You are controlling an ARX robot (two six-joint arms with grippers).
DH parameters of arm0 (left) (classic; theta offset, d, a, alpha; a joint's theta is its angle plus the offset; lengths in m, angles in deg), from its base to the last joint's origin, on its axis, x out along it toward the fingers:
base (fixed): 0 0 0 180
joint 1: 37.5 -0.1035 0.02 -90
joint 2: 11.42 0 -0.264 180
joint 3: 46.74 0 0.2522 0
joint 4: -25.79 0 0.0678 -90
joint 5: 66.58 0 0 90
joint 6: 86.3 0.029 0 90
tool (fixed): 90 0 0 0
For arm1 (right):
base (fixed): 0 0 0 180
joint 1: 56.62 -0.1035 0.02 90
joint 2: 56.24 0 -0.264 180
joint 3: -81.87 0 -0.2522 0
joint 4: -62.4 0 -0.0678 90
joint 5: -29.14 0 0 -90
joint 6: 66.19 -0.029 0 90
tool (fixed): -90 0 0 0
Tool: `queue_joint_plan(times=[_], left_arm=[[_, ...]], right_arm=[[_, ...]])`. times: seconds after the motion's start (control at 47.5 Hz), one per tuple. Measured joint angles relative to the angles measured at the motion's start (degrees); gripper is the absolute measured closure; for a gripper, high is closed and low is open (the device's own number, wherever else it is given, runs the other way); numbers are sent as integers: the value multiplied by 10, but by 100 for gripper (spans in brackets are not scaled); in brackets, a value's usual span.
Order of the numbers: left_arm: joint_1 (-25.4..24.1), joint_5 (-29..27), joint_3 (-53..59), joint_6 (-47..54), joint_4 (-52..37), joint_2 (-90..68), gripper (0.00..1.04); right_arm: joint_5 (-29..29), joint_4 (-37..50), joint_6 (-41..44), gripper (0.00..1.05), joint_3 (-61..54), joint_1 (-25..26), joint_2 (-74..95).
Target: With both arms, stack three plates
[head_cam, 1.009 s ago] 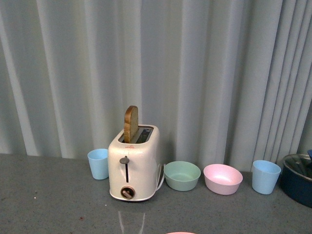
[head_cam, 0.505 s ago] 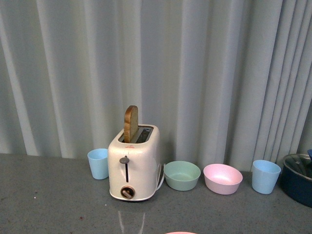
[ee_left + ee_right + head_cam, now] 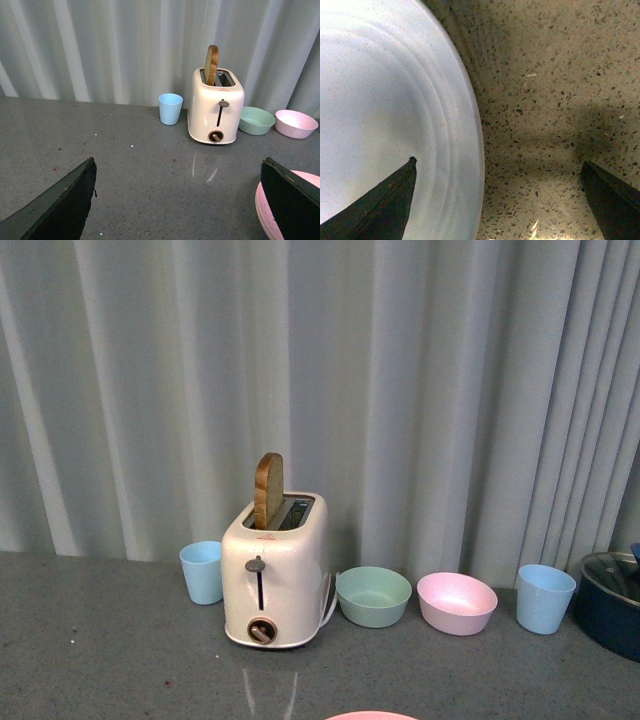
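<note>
Right hand (image 3: 498,161), fingers apart and holding nothing, straddled the rim of the light blue plate (image 3: 385,100): one finger over the plate, the other over bare counter (image 3: 560,75). Left hand (image 3: 178,161), likewise apart, had the pink plate (image 3: 263,215) beside one finger.

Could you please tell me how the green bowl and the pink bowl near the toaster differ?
Colour: the green bowl is pale mint, the pink bowl pale pink. Place: the green bowl sits right beside the toaster, while the pink bowl stands further to the right, nearer a blue cup. They share a round, deep shape and a similar size; both stand upright and look empty.
</note>
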Motion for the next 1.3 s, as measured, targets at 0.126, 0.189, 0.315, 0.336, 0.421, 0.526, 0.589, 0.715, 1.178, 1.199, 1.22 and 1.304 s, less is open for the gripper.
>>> queue_joint_plan(times=[0.126, 0.189, 0.315, 0.336, 0.421, 0.526, 0.589, 0.715, 1.178, 1.199, 1.22, 1.304], left_arm=[[0, 0, 0, 0, 0, 0, 7], [0, 0, 0, 0, 0, 0, 7], [0, 0, 0, 0, 0, 0, 7], [0, 0, 0, 0, 0, 0, 7], [0, 0, 0, 0, 0, 0, 7], [0, 0, 0, 0, 0, 0, 7], [0, 0, 0, 0, 0, 0, 7], [0, 0, 0, 0, 0, 0, 7], [0, 0, 0, 0, 0, 0, 7], [0, 0, 0, 0, 0, 0, 7], [0, 0, 0, 0, 0, 0, 7], [0, 0, 0, 0, 0, 0, 7]], right_arm=[[0, 8, -2, 19, -4, 0, 5], [-1, 11, -2, 31, -5, 0, 7], [2, 12, -2, 56, -7, 2, 7], [3, 12, -2, 61, -7, 2, 7], [7, 12, -2, 79, -7, 2, 7], [16, 13, -12, 96, -7, 3, 6], [25, 14, -26, 101, -6, 5, 4], [26, 17, -37, 101, -6, 5, 4], [23, 4, -43, 101, -25, 0, -131], [24, 4, -43, 101, -26, -2, -143], [24, 4, -45, 101, -27, -3, -149], [28, 1, -54, 101, -30, -13, -191]])
